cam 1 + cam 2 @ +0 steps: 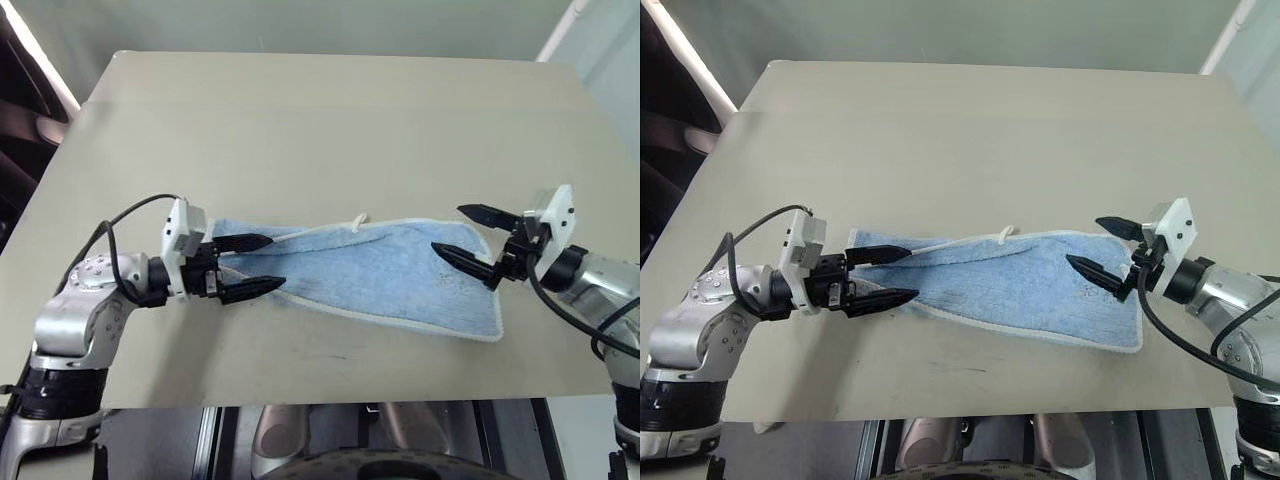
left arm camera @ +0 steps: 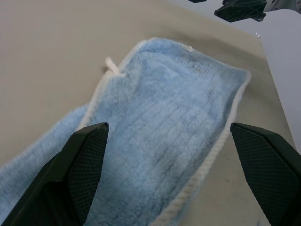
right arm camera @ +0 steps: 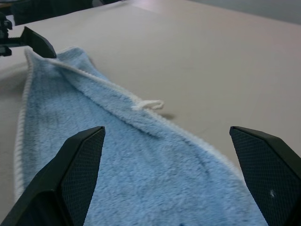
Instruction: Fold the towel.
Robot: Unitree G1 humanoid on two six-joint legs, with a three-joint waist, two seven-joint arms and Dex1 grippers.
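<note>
Towel (image 1: 380,265) lies along the near half of the table (image 1: 300,130), already doubled lengthwise into a long strip, white loop tag (image 1: 359,220) on its far edge. Judged soft, light and limp: it will sag and drag if lifted by one point, so the two short ends look like the places to pinch, at the stitched edging. Left gripper (image 1: 252,266) is held nearly level over the left end, pointing right, fingers spread, nothing between them. Right gripper (image 1: 466,233) is held over the right end, pointing left, fingers likewise apart and empty.
</note>
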